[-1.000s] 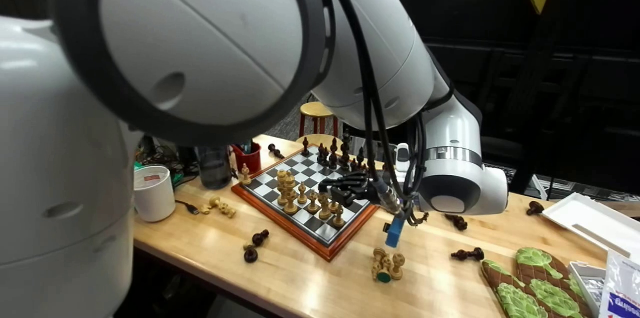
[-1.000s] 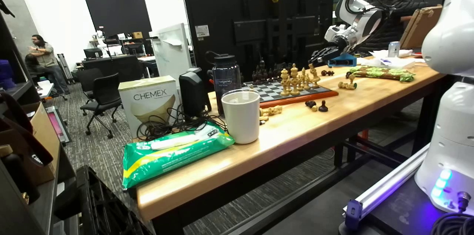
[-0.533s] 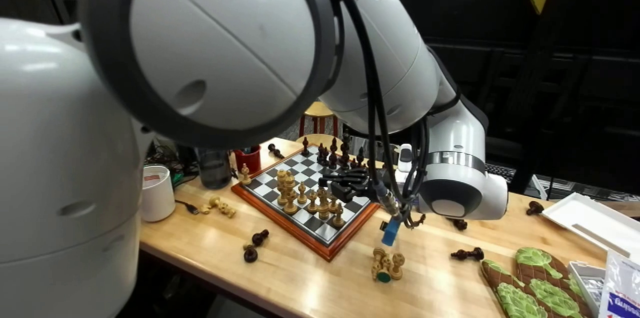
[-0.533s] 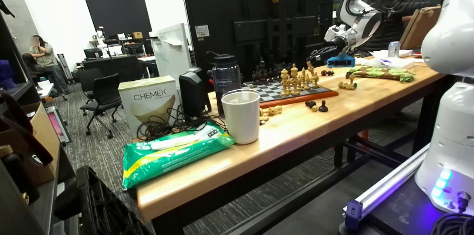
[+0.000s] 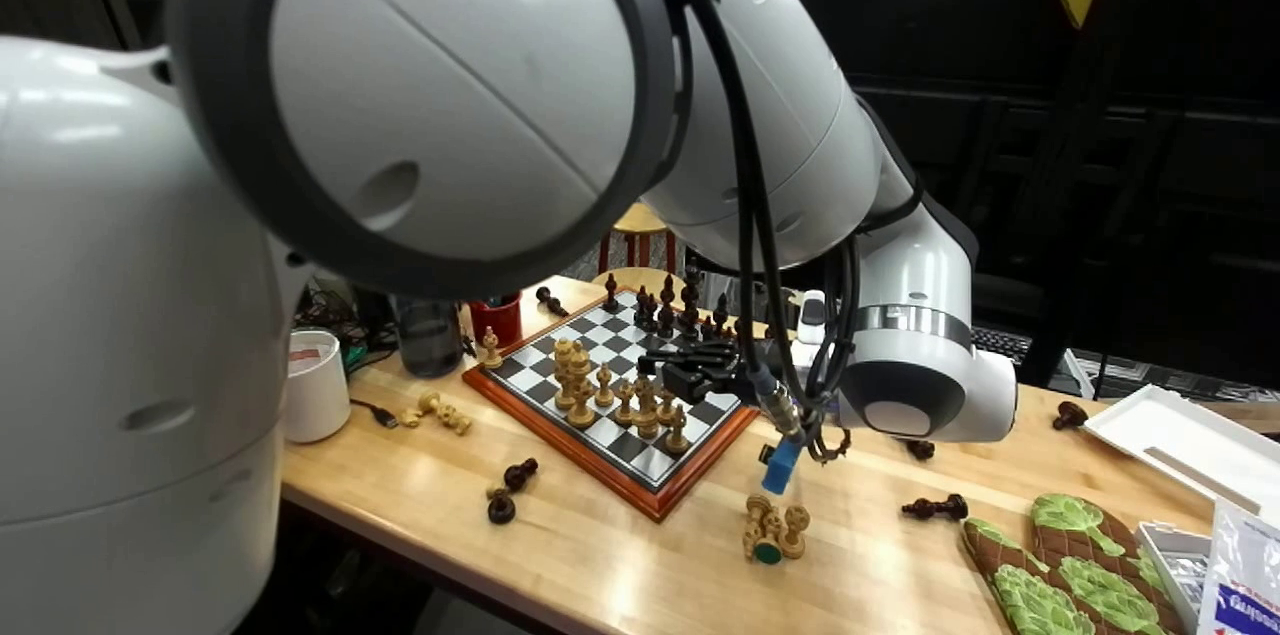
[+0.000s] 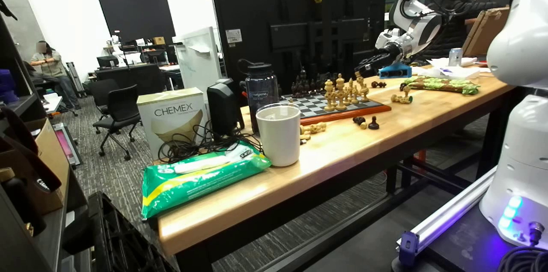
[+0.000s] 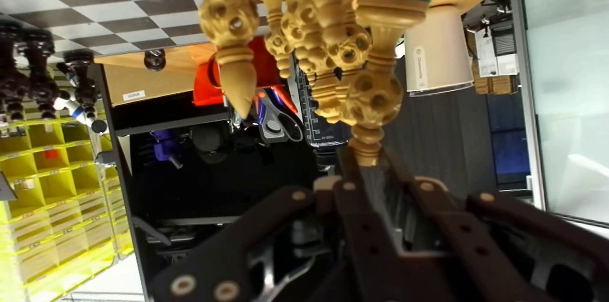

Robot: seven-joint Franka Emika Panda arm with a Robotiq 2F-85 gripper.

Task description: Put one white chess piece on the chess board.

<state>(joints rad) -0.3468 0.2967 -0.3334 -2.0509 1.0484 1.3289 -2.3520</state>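
Black 2-fingered hand (image 7: pixel 369 157) clamped on tan carved wooden chess piece (image 7: pixel 380 73)

The hand's fingers are pressed together on the narrow top of the chess piece, which has a pierced round body and a green-edged base. That base points down toward the square wooden chess board (image 5: pixel 590 460), whose dark and pale squares sit inside a reddish-brown raised frame. In an exterior view the chess piece (image 6: pixel 361 85) leans, its top just under the fingertips; whether its base touches a square, I cannot tell.

Several tan carved wooden pieces (image 5: pixel 580 407) stand upright on the board beside it, and 1 lone tan piece (image 5: pixel 490 350) stands near the board's left corner. Dark brown wooden pieces (image 5: pixel 667 310) line the far edge.

The board rests on a pale wooden counter (image 5: pixel 870 565). Toward the counter's front edge, 1 small dark brown pawn (image 6: pixel 373 123) stands upright beside a toppled dark brown piece (image 6: pixel 358 121). A partly toppled cluster of tan pieces (image 5: pixel 775 527) sits near the board's front corner. In both exterior views brown quilted cloth with green leaves (image 5: pixel 1075 555) lies toward the right end. A white cylindrical container (image 6: pixel 279 139), a dark translucent plastic bottle (image 6: pixel 261 92) and a green plastic pack (image 6: pixel 205 182) occupy the left end, the pack at the front left corner.
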